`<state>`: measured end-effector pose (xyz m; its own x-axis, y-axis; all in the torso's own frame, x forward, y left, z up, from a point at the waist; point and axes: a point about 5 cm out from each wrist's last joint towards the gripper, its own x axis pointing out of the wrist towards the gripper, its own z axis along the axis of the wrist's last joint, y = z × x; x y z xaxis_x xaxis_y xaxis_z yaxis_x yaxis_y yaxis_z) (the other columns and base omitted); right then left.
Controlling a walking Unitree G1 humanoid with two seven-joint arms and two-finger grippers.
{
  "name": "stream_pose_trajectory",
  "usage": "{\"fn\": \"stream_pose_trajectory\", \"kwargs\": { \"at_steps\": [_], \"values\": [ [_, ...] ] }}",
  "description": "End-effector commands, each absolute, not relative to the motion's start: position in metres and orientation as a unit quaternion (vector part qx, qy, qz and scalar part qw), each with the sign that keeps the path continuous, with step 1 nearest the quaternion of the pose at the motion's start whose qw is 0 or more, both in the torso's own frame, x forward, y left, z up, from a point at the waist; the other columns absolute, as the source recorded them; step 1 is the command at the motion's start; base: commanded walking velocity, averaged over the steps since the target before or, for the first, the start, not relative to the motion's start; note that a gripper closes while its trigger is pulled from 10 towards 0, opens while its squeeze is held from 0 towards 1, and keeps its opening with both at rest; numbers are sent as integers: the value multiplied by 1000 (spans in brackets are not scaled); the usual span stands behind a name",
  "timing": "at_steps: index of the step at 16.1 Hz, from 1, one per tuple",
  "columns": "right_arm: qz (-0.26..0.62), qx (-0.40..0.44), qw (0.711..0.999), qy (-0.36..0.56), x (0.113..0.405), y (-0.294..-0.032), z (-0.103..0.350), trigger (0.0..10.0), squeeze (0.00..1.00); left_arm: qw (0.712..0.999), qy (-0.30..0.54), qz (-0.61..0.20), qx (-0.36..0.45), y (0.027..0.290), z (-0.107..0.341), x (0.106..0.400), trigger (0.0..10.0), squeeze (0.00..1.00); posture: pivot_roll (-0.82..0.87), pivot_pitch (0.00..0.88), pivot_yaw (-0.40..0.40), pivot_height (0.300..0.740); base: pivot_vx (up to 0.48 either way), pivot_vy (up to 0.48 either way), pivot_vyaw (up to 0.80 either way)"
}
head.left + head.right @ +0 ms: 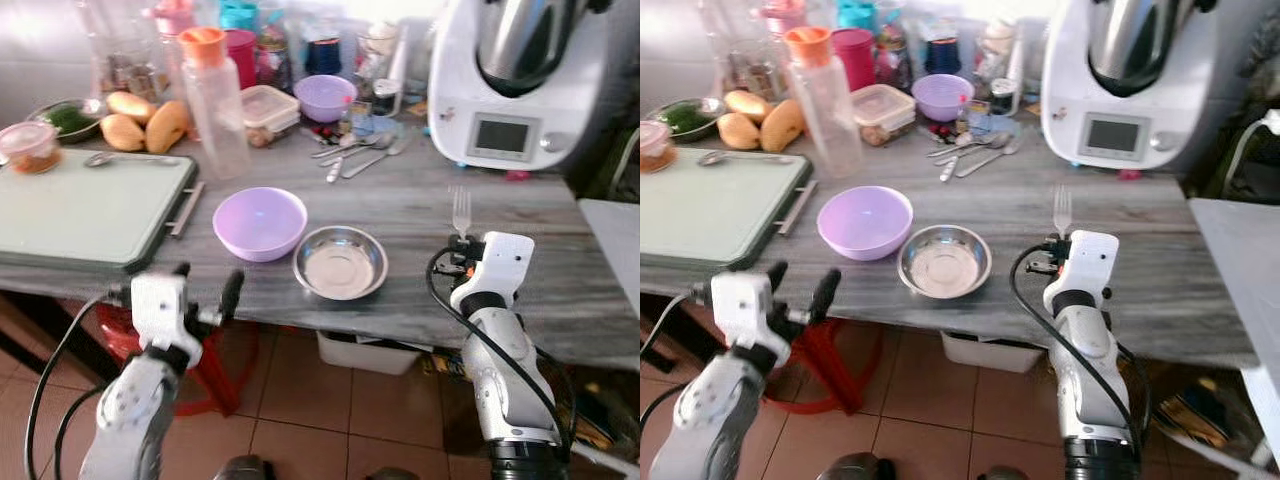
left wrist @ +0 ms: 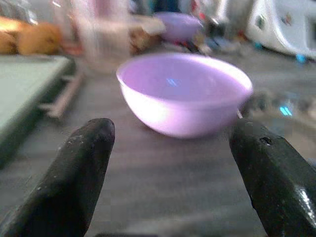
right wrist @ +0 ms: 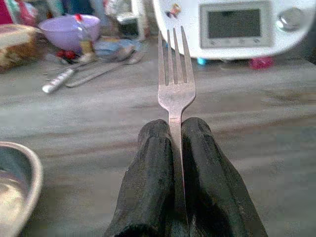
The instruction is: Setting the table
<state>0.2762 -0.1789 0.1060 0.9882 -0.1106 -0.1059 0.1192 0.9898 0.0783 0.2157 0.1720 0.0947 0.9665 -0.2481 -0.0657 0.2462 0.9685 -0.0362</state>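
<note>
The right gripper point(image 3: 176, 148) is reaching forward over the near edge of the grey counter point(image 1: 420, 210), its fingers pinching tight on the handle of a fork point(image 1: 461, 212) whose tines are pointing to 12 o'clock. The left gripper point(image 2: 173, 163) is hovering at the counter's near edge with its fingers spread wide and holding nothing. A lilac bowl point(image 1: 260, 222) is sitting at its 1 o'clock. A steel dish point(image 1: 340, 262) is lying just beside that bowl, at 9 o'clock from the fork. Loose cutlery point(image 1: 355, 155) and a white kitchen machine point(image 1: 520, 80) are standing further back.
</note>
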Motion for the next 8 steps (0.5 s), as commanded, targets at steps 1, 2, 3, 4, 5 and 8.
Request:
{"fn": "stream_pose_trajectory", "kwargs": {
  "at_steps": [1, 2, 3, 4, 5, 8],
  "values": [
    [-60, 47, 995, 69, 276, -181, 101, 10000, 0, 989, 41, -143, -6, 171, 93, 213, 10000, 0, -9, 0, 18, 740, 0, 0, 0],
    [-44, 55, 992, 104, 279, -179, 91, 10000, 0, 987, 50, -152, -6, 171, 91, 212, 10000, 0, -4, 0, 20, 740, 0, 0, 0],
    [-38, 58, 992, 110, 281, -178, 90, 10000, 0, 987, 50, -152, -6, 171, 91, 213, 10000, 0, -4, 0, 20, 740, 0, 0, 0],
    [-29, 81, 989, 123, 287, -175, 87, 10000, 0, 986, 52, -156, -4, 170, 91, 214, 10000, 0, -1, 0, 22, 740, 0, 0, 0],
    [-30, 85, 988, 124, 287, -175, 87, 10000, 0, 986, 52, -156, -4, 170, 91, 214, 10000, 0, -1, 0, 22, 740, 0, 0, 0],
    [-17, 98, 983, 152, 288, -167, 80, 10000, 0, 986, 58, -158, -2, 172, 90, 213, 10000, 0, 8, 0, 21, 740, 0, 0, 0]
  ]
}}
